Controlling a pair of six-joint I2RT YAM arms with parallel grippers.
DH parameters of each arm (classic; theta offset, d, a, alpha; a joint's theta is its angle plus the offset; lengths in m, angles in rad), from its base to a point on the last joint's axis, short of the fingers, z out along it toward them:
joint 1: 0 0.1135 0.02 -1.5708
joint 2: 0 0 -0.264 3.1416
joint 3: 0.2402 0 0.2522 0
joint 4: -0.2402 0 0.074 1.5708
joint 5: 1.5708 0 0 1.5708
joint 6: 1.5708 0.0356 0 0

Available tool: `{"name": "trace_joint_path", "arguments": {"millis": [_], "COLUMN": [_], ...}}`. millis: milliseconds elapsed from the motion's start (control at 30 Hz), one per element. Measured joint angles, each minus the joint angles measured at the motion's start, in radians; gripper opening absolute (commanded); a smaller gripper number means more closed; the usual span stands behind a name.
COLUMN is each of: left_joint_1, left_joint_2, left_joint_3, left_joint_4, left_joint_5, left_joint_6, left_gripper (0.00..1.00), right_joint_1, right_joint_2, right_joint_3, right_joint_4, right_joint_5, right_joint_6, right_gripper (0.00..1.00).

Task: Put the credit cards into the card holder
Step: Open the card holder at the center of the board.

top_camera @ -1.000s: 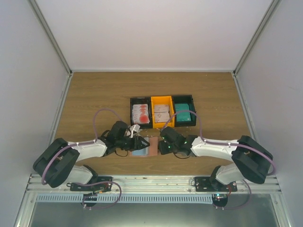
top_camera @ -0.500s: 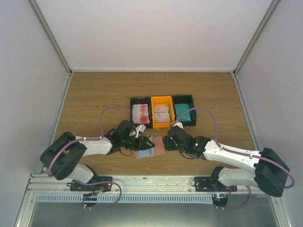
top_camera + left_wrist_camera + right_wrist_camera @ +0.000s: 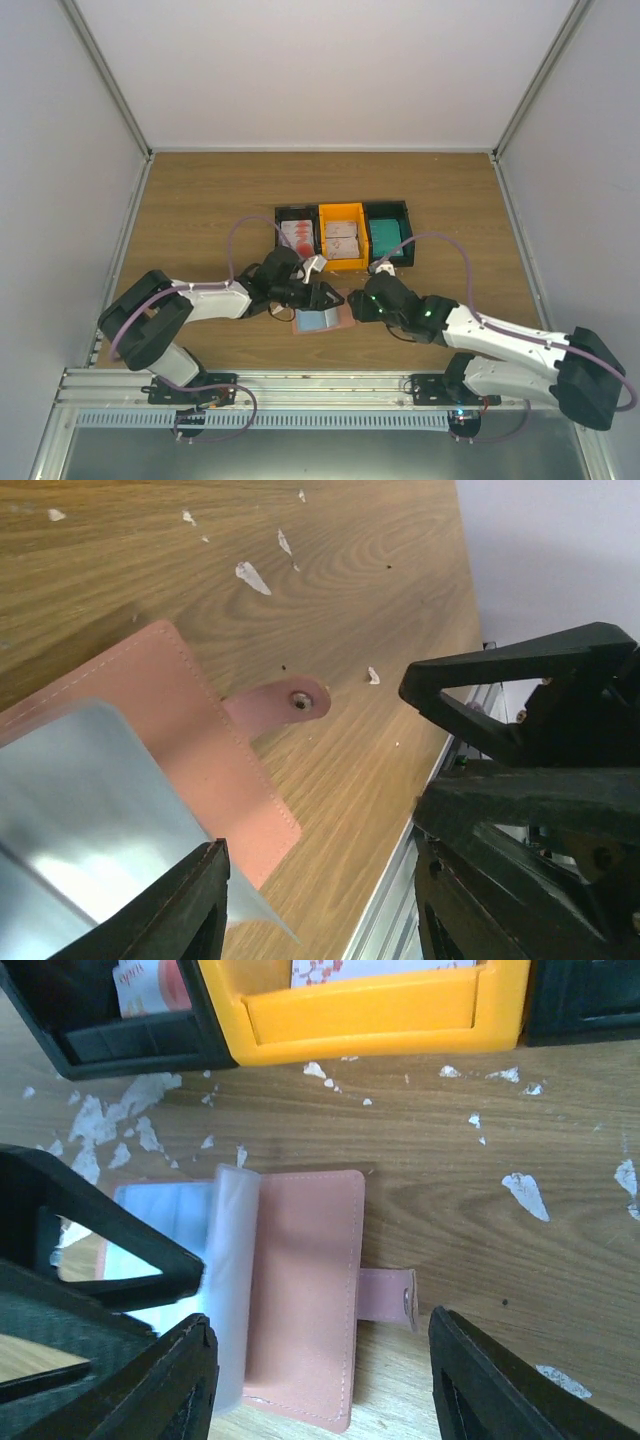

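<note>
Card holder (image 3: pixel 305 1290) open near tray (image 3: pixel 360 1010), sleeve (image 3: pixel 232 1280) likely floppy, best pinched at its edge; left gripper (image 3: pixel 320 870), right gripper (image 3: pixel 320 1325) spread, empty.

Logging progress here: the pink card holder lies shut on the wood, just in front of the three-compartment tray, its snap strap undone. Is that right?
One thing is off: the card holder is not shut. It lies open, clear sleeves fanned out, as the right wrist view shows. The rest stands: it is just in front of the three-compartment tray, snap strap undone.
</note>
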Motion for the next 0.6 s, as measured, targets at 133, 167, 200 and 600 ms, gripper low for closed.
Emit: {"name": "trace_joint_path", "arguments": {"millis": [133,167,200,600], "left_joint_1": [-0.016,-0.019,-0.023,-0.059], "left_joint_2": [0.046,0.056,0.064,0.151], "left_joint_3": [0.027,0.030,0.032,0.162], "left_joint_4": [0.008,0.008,0.008,-0.027], "left_joint_5": [-0.002,-0.003,-0.004,-0.071], "left_joint_6": [0.008,0.008,0.009,0.025], "left_gripper": [0.53,0.53,0.53,0.52], "right_joint_1": [-0.001,-0.001,-0.002,-0.005], "right_joint_2": [-0.068,-0.084,-0.098,-0.238], "right_joint_3": [-0.019,-0.023,-0.024,-0.027], "right_joint_4": [-0.002,-0.006,-0.010,-0.078], "right_joint_5": [0.014,0.022,0.027,0.092], "right_joint_6": [0.027,0.035,0.041,0.094], "right_gripper": [0.58,0.58,0.57,0.58]}}
